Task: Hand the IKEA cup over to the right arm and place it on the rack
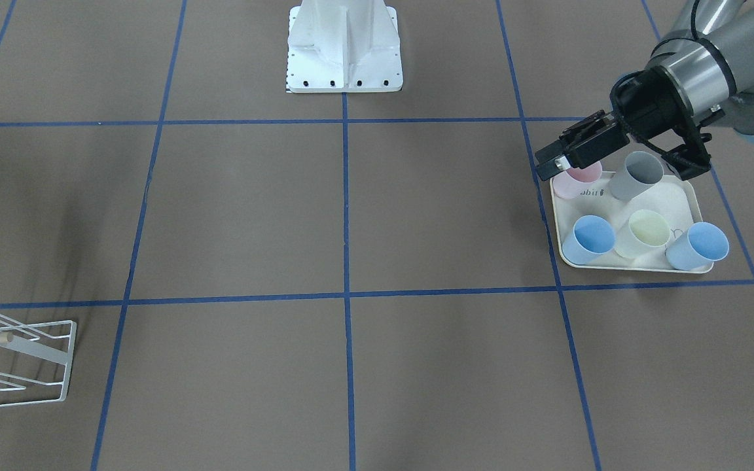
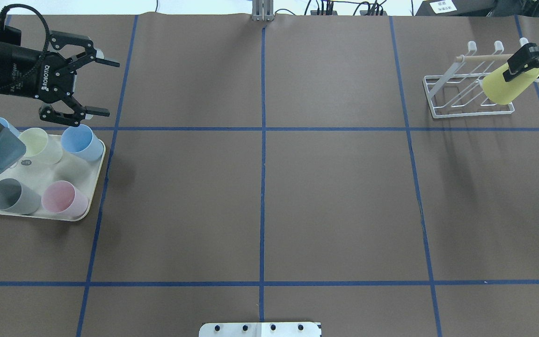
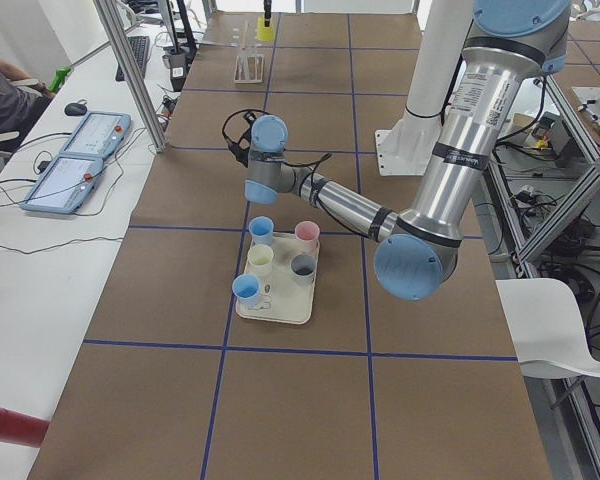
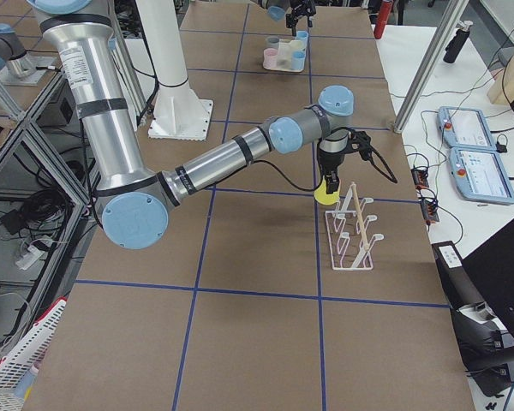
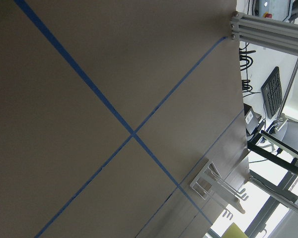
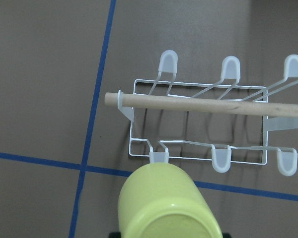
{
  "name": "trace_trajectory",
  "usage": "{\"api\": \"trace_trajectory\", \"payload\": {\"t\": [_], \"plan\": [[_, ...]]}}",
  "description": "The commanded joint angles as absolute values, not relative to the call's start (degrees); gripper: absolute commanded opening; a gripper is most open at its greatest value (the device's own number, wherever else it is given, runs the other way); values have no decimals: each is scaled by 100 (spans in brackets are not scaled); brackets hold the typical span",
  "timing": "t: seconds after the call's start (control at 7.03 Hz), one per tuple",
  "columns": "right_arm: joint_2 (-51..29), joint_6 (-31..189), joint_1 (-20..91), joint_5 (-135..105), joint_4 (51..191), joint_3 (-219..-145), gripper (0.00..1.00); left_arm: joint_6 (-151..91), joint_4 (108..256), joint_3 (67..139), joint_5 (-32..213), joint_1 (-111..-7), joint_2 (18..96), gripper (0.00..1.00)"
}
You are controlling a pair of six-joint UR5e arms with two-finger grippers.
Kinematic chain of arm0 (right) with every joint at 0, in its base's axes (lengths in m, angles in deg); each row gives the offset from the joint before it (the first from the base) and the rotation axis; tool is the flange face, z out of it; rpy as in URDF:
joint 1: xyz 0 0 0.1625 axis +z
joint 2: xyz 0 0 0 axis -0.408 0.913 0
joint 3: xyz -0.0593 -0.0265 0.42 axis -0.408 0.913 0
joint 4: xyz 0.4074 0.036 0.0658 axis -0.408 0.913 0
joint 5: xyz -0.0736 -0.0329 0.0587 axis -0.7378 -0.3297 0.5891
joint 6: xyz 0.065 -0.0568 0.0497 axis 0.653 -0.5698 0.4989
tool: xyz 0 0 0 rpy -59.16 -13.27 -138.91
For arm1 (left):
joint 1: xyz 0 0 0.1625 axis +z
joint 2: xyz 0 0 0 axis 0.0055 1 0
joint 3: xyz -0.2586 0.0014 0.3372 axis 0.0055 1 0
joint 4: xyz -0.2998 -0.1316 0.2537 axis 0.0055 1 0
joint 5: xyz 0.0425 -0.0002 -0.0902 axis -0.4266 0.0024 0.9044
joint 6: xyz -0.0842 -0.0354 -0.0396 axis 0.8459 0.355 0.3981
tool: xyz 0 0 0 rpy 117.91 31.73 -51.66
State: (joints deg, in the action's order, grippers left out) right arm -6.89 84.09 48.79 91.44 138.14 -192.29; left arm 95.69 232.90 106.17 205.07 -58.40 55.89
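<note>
Overhead exterior: right gripper pinching yellow cup at rack; left gripper spread wide, hovering near tray.

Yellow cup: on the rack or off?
Off. The right gripper holds the cup in the air beside the rack; the prongs that show are bare.

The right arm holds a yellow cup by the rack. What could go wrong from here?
1. The yellow cup hangs at the rack's edge, not clearly centred over a prong; lowered so, it may miss and fall.
2. The rack is thin wire; a push from the cup might shift it.
3. The cup may bump the dowel across the rack.
</note>
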Motion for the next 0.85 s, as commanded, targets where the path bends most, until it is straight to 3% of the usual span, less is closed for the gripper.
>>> {"api": "trace_trajectory", "payload": {"t": [0.0, 0.28, 0.71], "plan": [[-974, 8399, 4817, 9107, 13821, -18935, 0, 9566, 23290, 10616, 20506, -5839, 5577, 100], [-1290, 8390, 4826, 9107, 13812, -18505, 0, 9566, 23290, 10616, 20506, -5839, 5577, 100], [-1213, 8390, 4790, 9116, 13786, -18441, 0, 9566, 23290, 10634, 20506, -5839, 5594, 100]]}}
